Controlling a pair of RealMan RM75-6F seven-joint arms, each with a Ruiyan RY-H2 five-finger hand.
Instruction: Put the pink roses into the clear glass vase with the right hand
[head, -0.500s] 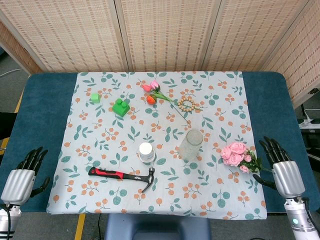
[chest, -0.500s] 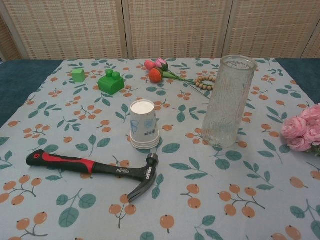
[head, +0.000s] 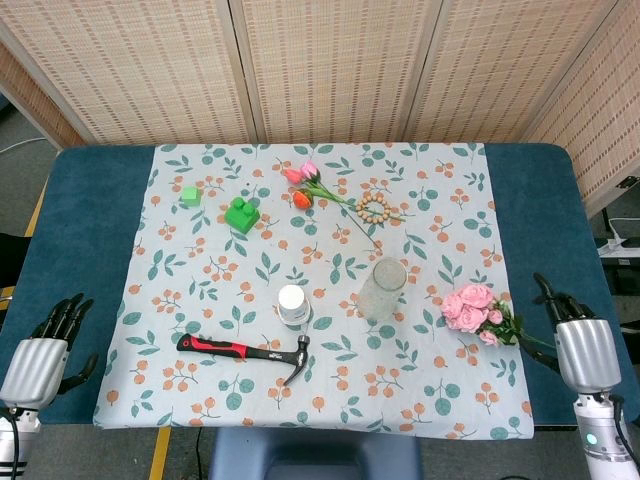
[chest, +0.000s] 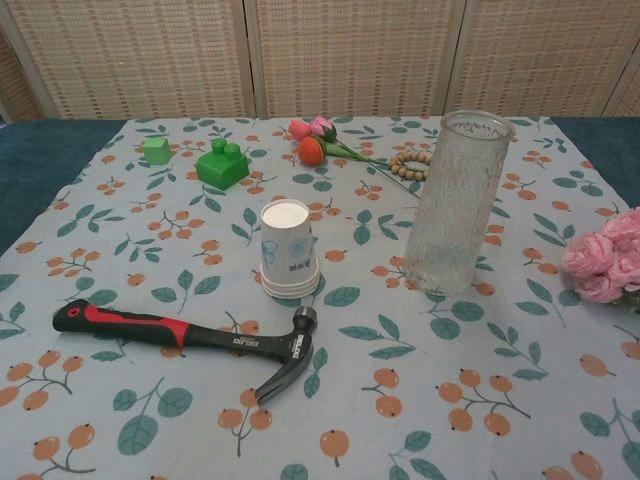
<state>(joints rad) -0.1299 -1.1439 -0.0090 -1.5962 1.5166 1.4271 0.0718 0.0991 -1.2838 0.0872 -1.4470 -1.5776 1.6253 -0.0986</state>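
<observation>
Head view, right hand: the right hand hovers above the bare blue table by its right edge, just off the floral cloth, fingers spread and holding nothing.
Head view, roses: the pink roses lie on the cloth's right margin, just left of that hand, stems pointing toward it, not touching it.
Head view, vase: the clear glass vase stands upright further left of the roses, open cloth between them.
Head view, left hand: the left hand hovers over the table's left edge, fingers apart, empty.
Head view, clutter: a paper cup and a red-handled claw hammer lie left of the vase; green blocks, tulips and a bead bracelet lie toward the far edge.
Chest view, hands: neither shows.
Chest view, roses: cut off at the right edge, beside the vase.
</observation>
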